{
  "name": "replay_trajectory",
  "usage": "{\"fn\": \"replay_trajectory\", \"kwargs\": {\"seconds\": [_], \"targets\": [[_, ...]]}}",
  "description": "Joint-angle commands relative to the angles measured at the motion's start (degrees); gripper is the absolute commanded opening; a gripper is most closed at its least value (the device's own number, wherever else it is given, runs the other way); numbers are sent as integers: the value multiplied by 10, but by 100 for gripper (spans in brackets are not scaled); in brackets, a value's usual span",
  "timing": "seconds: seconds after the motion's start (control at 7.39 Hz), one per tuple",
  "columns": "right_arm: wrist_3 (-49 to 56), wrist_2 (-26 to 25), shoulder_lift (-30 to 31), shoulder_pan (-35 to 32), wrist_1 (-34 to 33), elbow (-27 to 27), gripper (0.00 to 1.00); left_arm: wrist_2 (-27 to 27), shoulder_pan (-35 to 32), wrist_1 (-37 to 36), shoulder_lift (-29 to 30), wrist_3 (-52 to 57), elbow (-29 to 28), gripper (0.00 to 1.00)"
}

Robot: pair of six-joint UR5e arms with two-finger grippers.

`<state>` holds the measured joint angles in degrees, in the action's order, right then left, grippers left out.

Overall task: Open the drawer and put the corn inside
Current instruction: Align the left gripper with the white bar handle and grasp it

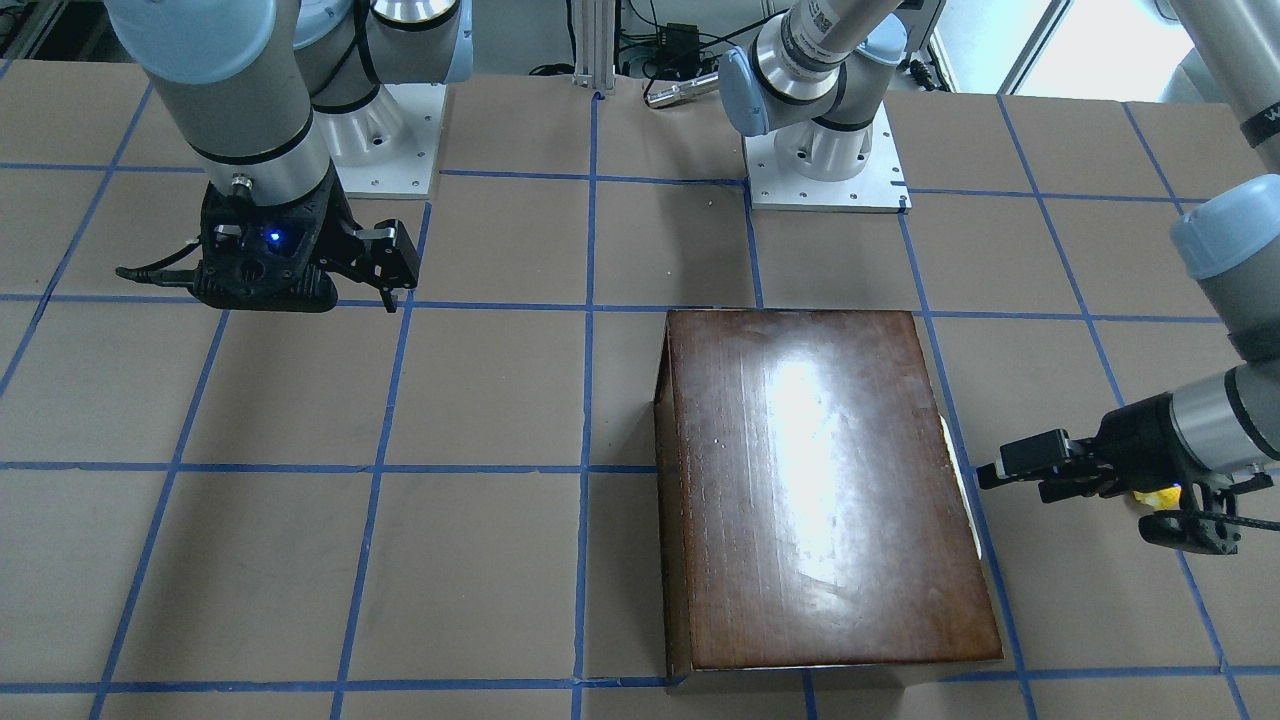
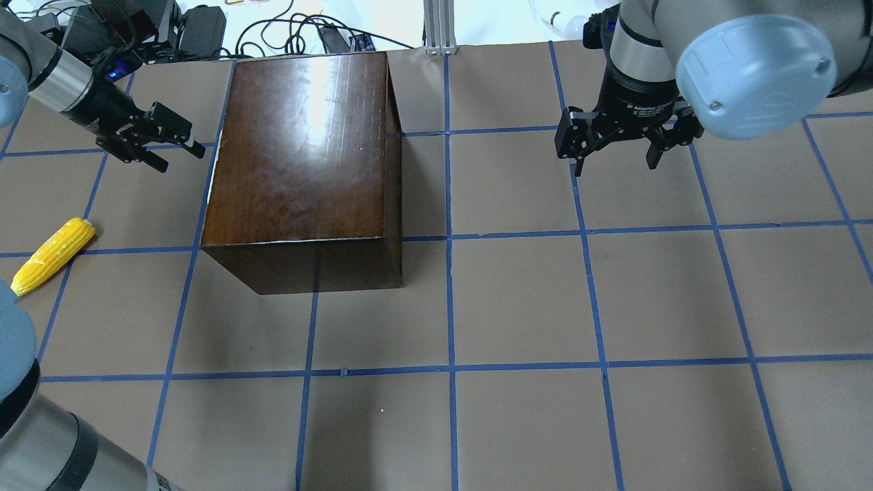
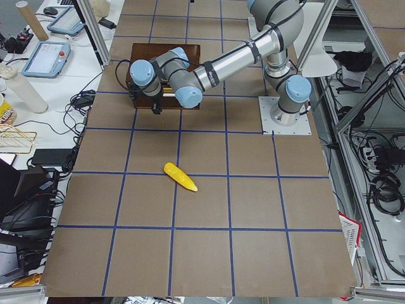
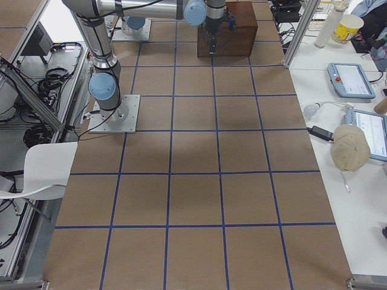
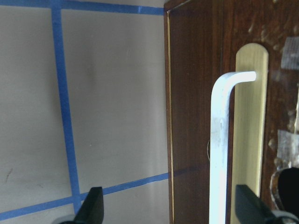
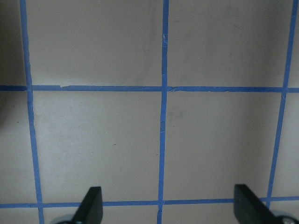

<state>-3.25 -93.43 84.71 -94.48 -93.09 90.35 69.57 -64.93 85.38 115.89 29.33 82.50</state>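
Observation:
The glossy dark-brown box (image 2: 300, 157) stands on the table with its drawer shut. The drawer's dark front panel (image 5: 196, 116) carries a white bar handle (image 5: 219, 140) on a pale plate. My left gripper (image 2: 174, 140) is open and empty, level with that front and a short way from it; in the left wrist view (image 5: 170, 207) the handle lies between its fingertips. The yellow corn (image 2: 54, 254) lies on the table to the box's left, level with the box's near half. My right gripper (image 2: 614, 164) is open and empty above bare table, far right of the box.
The table is brown board with a grid of blue tape (image 2: 447, 239). Cables and power supplies (image 2: 204, 27) lie past the far edge. The two arm bases (image 1: 825, 160) stand on white plates at the robot's side.

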Motion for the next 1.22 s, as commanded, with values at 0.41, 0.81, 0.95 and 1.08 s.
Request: {"fn": "replay_trajectory", "kwargs": {"seconds": [0.41, 0.81, 0.95, 1.08], "targets": [[0, 0, 0, 0, -1, 0, 100, -22, -5, -12, 11, 7, 22, 100], [0, 0, -1, 0, 0, 0, 100, -22, -5, -12, 14, 9, 25, 100], [0, 0, 0, 0, 0, 0, 100, -22, -5, -13, 16, 9, 31, 100], [0, 0, 0, 0, -1, 0, 100, -22, -5, -13, 18, 7, 33, 100]]}}
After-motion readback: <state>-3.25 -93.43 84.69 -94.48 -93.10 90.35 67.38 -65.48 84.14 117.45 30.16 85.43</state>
